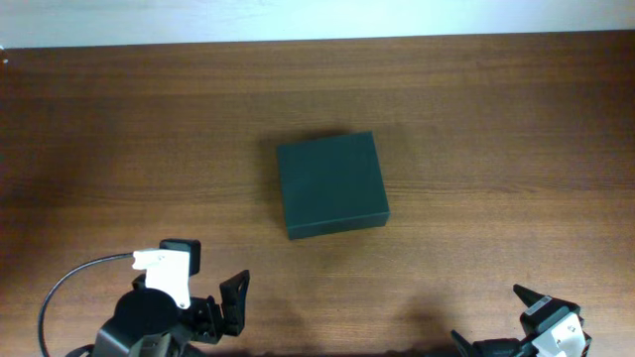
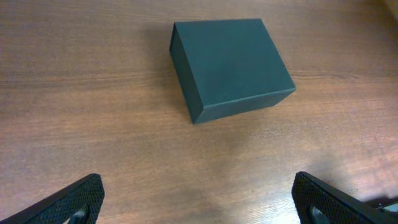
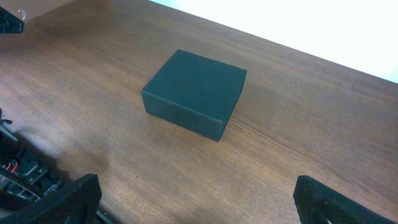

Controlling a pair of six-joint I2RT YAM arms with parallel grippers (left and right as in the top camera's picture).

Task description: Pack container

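Observation:
The container [image 1: 330, 184] is a dark green-black matte box with its lid shut, in the middle of the wooden table. It also shows in the left wrist view [image 2: 227, 59] and in the right wrist view [image 3: 194, 93]. My left gripper [image 2: 200, 200] is open and empty, near the front left edge, well short of the box. My right gripper [image 3: 198, 199] is open and empty, near the front right edge, also apart from the box. In the overhead view the left gripper [image 1: 213, 302] and right gripper [image 1: 501, 322] sit at the bottom. No hand tools are in view.
The wooden table [image 1: 496, 129] runs to a pale wall at the back. A cable [image 1: 74, 278] loops beside the left arm. The left arm's base shows at the left edge of the right wrist view [image 3: 18, 174].

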